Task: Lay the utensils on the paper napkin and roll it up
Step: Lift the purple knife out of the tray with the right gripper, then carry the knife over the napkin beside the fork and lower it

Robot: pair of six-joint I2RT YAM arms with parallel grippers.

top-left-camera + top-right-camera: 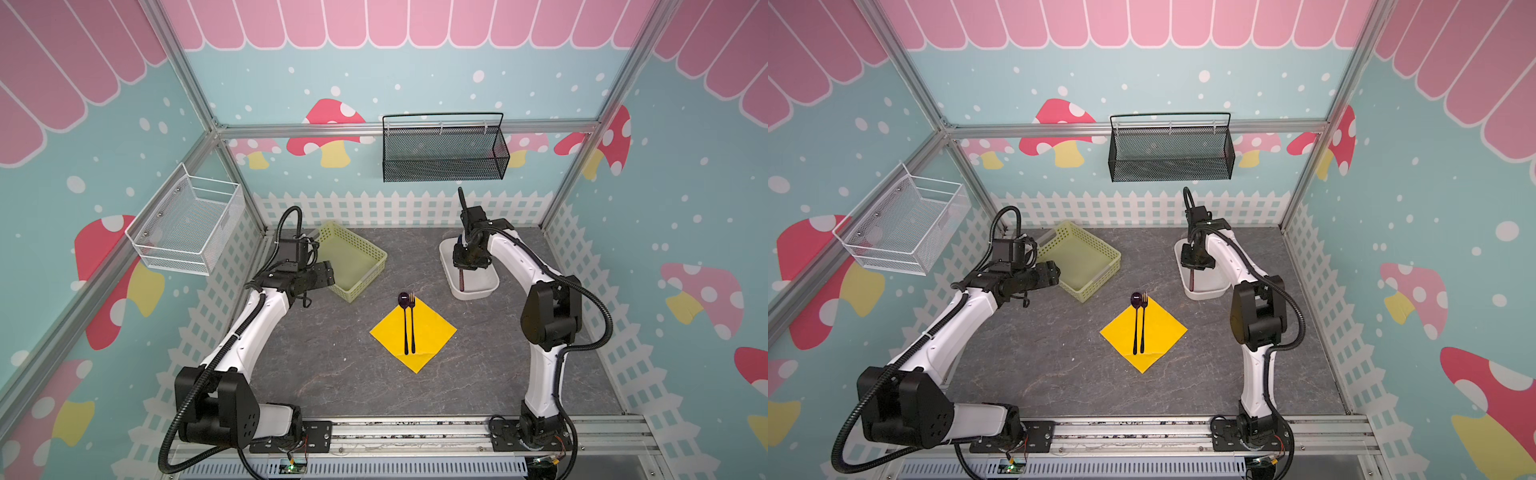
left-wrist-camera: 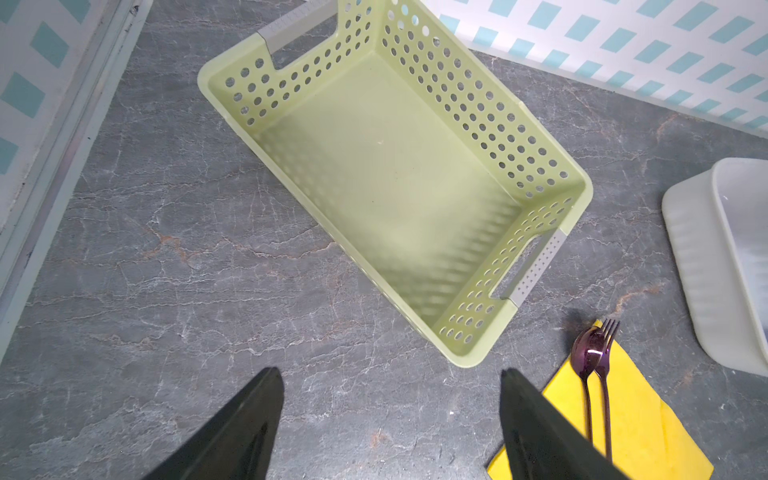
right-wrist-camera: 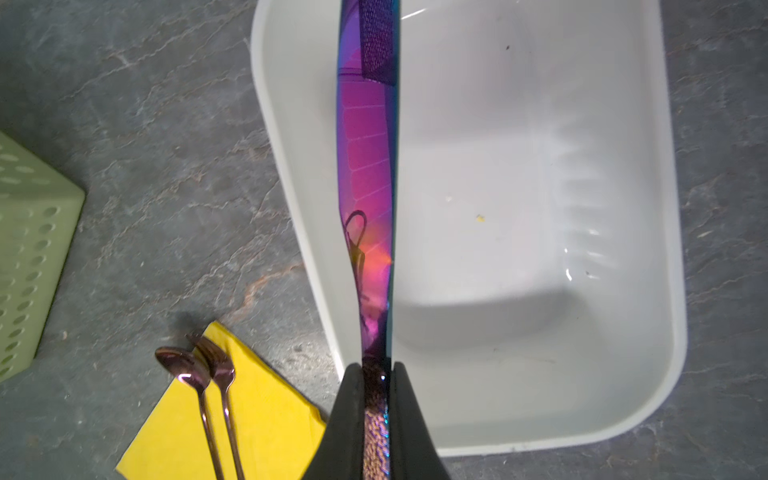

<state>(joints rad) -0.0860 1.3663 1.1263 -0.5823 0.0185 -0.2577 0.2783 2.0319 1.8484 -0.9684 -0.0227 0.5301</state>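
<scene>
Right gripper (image 3: 376, 368): fingers are pressed onto the textured handle of the purple knife (image 3: 368, 166), and the blade is carried straight out ahead of the fingertips, over the white tub (image 3: 299, 166). Whether the tip touches the tub floor cannot be told. The yellow paper napkin (image 1: 432, 332) is laid as a diamond on the grey table, near the tub and on its side toward the robot's base and the table's middle. The spoon (image 1: 405, 324) and fork (image 1: 412, 324) are laid on it side by side, just beside each other along the far-to-near diagonal, with their heads over the far corner. In a top view the knife is seen as a short streak running roughly along that same axis, so little turning is judged necessary. The bare yellow strip on the fork's side, which faces the right arm, is judged the place for it. The right arm is the nearer one and is already loaded. Left gripper (image 2: 390, 374): fingers are spread and nothing is held. It is hung beside the pale green perforated basket (image 2: 478, 124), apart from the napkin.
</scene>
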